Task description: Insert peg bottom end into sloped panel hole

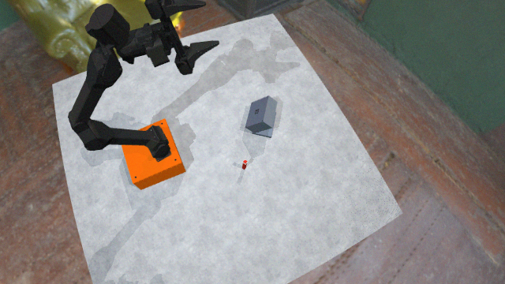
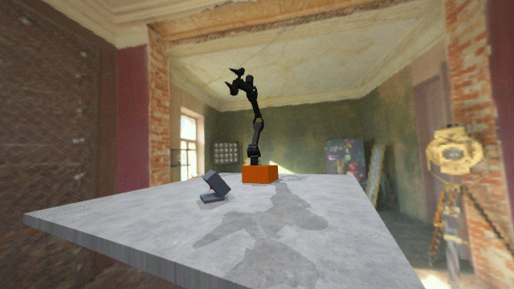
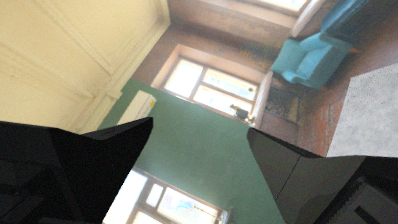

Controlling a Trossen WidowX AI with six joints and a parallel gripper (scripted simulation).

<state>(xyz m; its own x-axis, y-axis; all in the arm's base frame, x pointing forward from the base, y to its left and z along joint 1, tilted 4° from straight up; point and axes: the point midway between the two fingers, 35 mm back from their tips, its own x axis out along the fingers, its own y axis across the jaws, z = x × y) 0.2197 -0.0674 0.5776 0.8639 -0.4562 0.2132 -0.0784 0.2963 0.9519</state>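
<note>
High above the table (image 1: 300, 189) (image 2: 257, 225) (image 3: 372, 112), the gripper (image 1: 203, 24) (image 2: 227, 77) (image 3: 201, 127) stands nearly fully open, and nothing is held between its fingers. The peg (image 1: 245, 164) (image 2: 211, 188) stands upright on the table, near the lower end of the sloped panel (image 1: 258, 113) (image 2: 217, 184) and apart from it. From here, I judge that the first danger is in the approach: the wrist view shows only the room and a piece of the table, so a badly aimed descent could knock over this narrow peg. Also, if the fingers come down too close to the panel, one of them may strike it. Later, a crooked grip or a wrong turn of the peg could make it jam on the rim of the hole (image 1: 256, 111), because the opening leans with the face. As for its look, the peg is small and red, brighter on top and darker on its side; it seems flat-sided, but its exact section I cannot tell.
</note>
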